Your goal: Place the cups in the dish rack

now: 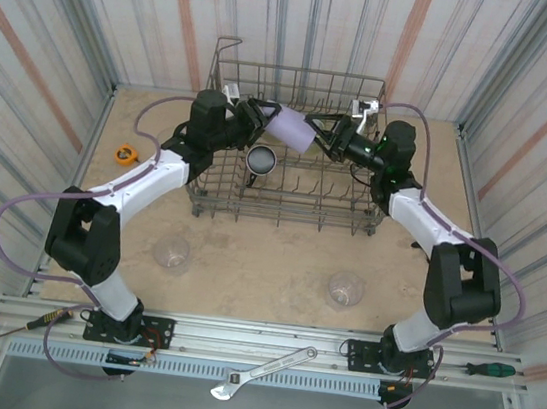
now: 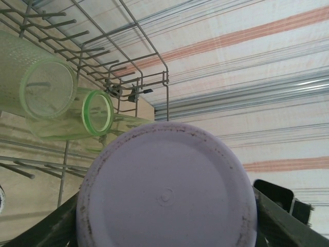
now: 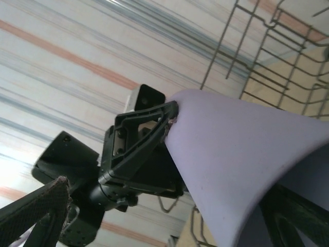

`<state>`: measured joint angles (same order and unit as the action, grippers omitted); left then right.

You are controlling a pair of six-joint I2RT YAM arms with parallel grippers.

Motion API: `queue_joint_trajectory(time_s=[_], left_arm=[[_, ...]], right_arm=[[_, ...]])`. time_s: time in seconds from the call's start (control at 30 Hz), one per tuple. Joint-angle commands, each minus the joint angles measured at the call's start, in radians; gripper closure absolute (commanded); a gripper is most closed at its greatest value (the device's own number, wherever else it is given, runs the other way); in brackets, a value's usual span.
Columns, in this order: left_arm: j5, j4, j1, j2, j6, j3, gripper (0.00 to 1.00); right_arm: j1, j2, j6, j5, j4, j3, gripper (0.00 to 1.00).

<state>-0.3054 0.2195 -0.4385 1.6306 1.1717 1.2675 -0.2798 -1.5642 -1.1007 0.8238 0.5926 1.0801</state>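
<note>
A pale lavender cup (image 1: 290, 129) hangs on its side above the back of the dish rack (image 1: 276, 220), between both grippers. My left gripper (image 1: 264, 120) is shut on its base end; the cup's round bottom (image 2: 167, 190) sits between the left fingers (image 2: 59, 226). My right gripper (image 1: 316, 129) stands open around the other end, its fingers (image 3: 36, 211) spread wide of the cup wall (image 3: 241, 154). A dark cup (image 1: 262, 160) stands in the rack. Two yellow-green cups (image 2: 49, 87) (image 2: 97, 113) stand in the rack (image 2: 139, 46). Two clear cups (image 1: 174, 251) (image 1: 345, 290) stand on the table.
An orange tape measure (image 1: 125, 153) lies at the left of the table. A wrench (image 1: 261, 372) and two screwdrivers (image 1: 20, 326) (image 1: 487, 369) rest on the near rail. Striped walls close in the table on three sides.
</note>
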Motion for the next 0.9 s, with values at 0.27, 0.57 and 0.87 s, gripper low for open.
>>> queue_joint_trajectory(time_s=[0.27, 0.57, 0.87], left_arm=[[0.067, -0.181, -0.029, -0.032, -0.290, 0.149, 1.00], [0.212, -0.321, -0.105, 0.008, -0.552, 0.289, 1.00], [0.371, -0.442, -0.194, 0.113, -0.791, 0.445, 1.00]], right_arm=[[0.020, 0.297, 0.420, -0.283, -0.693, 0.027, 0.01], [0.034, 0.480, 0.524, -0.423, -0.858, -0.023, 0.01], [0.061, 0.566, 0.578, -0.482, -0.921, -0.066, 0.01]])
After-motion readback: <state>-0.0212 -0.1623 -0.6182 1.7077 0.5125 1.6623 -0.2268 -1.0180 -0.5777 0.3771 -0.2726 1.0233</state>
